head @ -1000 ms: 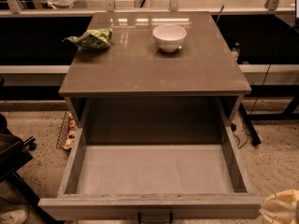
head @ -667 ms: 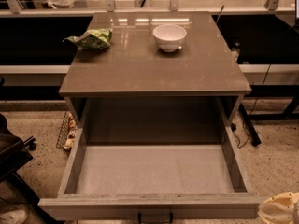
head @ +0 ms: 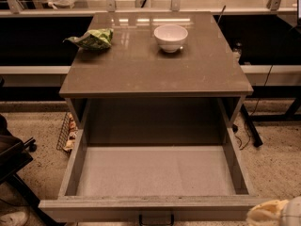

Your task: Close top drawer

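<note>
below the table [head: 155, 74] top, the top drawer [head: 155, 171] stands pulled fully out, its handle [head: 156, 219] at the view's lower edge. closing it well likely means a square, centred push on the front near that handle, so it slides without racking. the gripper [head: 272, 214] sits low by the front's right corner, barely in view; its grip state cannot be told.
</note>
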`<action>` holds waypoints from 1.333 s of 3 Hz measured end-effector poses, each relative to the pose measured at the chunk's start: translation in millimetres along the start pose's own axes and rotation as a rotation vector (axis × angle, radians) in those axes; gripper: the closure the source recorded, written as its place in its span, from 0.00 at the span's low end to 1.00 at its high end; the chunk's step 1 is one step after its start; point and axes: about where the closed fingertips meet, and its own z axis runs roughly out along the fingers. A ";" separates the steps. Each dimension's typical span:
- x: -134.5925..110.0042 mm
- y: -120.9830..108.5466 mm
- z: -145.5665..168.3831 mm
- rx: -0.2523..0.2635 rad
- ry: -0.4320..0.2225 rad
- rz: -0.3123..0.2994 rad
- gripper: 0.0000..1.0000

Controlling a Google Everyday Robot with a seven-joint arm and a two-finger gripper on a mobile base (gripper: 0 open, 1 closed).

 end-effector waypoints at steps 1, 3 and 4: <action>0.4 4.4 41.8 -0.045 -0.075 0.032 1.00; -21.7 -17.6 76.0 -0.088 -0.127 0.004 1.00; -55.1 -49.4 101.4 -0.115 -0.141 -0.044 1.00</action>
